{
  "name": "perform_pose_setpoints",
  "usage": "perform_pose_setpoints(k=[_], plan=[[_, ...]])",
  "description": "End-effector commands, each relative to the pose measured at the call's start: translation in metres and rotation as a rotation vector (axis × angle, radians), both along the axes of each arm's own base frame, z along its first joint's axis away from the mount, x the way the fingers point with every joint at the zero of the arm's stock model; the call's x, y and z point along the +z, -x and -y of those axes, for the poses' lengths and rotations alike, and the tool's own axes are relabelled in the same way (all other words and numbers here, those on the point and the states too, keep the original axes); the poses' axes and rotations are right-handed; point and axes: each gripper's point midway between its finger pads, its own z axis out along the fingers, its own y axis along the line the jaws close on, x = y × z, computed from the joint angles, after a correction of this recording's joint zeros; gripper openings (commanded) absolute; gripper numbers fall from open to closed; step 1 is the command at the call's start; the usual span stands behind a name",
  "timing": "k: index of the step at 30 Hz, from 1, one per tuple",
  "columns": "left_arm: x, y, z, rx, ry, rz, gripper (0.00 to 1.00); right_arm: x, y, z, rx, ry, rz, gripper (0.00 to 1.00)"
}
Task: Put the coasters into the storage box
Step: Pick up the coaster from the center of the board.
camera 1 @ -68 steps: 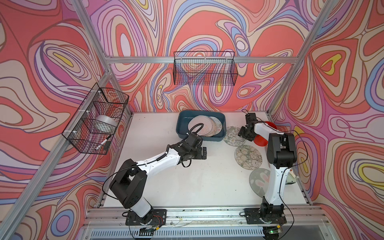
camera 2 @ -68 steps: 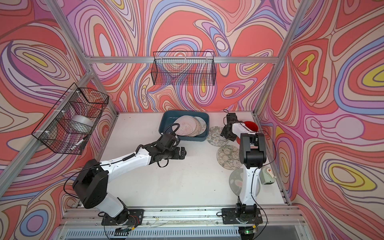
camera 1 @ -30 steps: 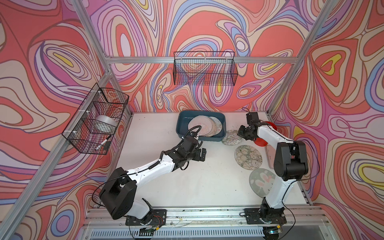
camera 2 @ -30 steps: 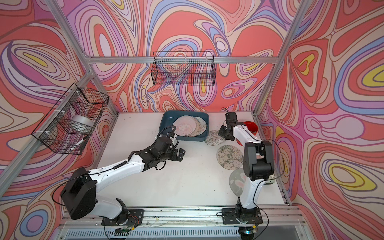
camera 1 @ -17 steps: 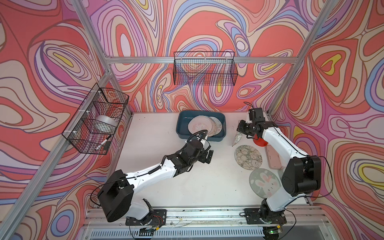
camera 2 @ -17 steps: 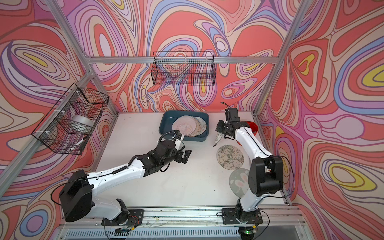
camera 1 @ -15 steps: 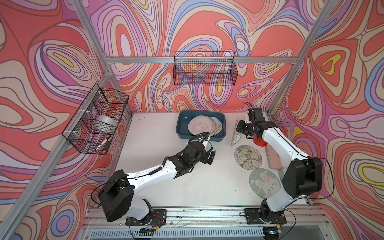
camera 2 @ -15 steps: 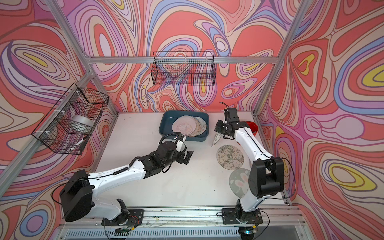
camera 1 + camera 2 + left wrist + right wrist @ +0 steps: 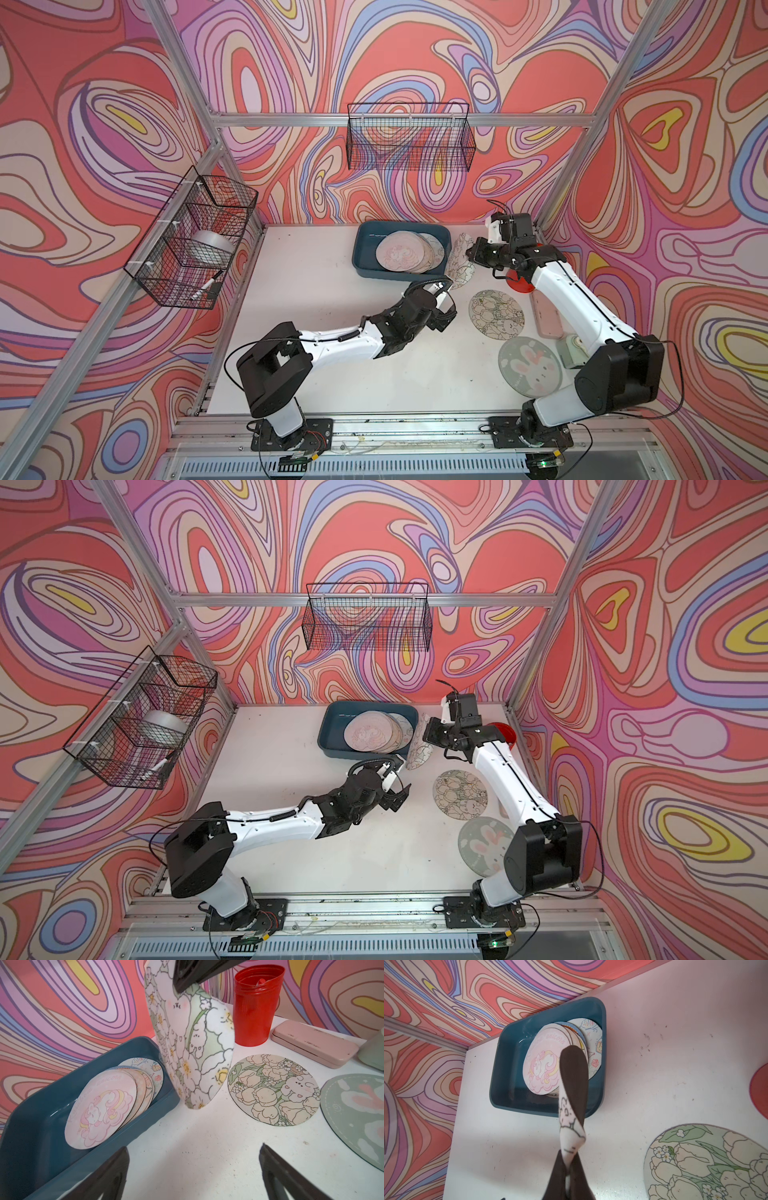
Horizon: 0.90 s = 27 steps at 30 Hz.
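While the right hand [image 9: 473, 254] pinches a floppy flower coaster [image 9: 460, 268] edge-up just beside the storage box [image 9: 360, 249], the left hand [image 9: 448, 311] hovers spread wide over the table [image 9: 316, 282].

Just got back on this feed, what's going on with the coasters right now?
The right end effector is shut on a floppy round flower-print coaster, holding it on edge beside the dark teal rectangular plastic storage box. Several coasters already lie inside, a pink unicorn one on top. The left end effector is open and empty nearby. A tulip-print coaster and a grey-green rabbit coaster lie flat on the white table.
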Motion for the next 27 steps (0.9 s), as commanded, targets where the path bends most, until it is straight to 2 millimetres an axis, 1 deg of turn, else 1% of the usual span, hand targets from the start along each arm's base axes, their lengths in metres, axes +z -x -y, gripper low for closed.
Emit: perform_pose_setpoints(k=[1,5,9,12,17,18,27], plan=[[0.019,-0.005,0.015,-0.022,0.017,0.080,0.93,0.006,0.011,-0.009,0.043,-0.036,0.004,0.00],[0.016,-0.003,0.024,-0.060,0.014,0.076,0.82,0.011,0.014,-0.015,0.069,-0.058,0.014,0.00],[0.014,-0.008,0.029,-0.053,0.000,0.082,0.75,0.018,0.018,-0.023,0.104,-0.093,0.030,0.00],[0.014,-0.013,0.030,-0.034,-0.015,0.099,0.68,0.023,0.022,-0.026,0.121,-0.107,0.039,0.00],[0.016,-0.022,0.032,-0.009,-0.037,0.137,0.63,0.026,0.026,-0.032,0.154,-0.127,0.040,0.00],[0.016,-0.023,0.033,-0.008,-0.043,0.144,0.60,0.027,0.027,-0.033,0.160,-0.129,0.042,0.00],[0.020,-0.035,0.035,0.047,-0.073,0.161,0.21,0.018,0.026,-0.031,0.152,-0.104,0.025,0.00]])
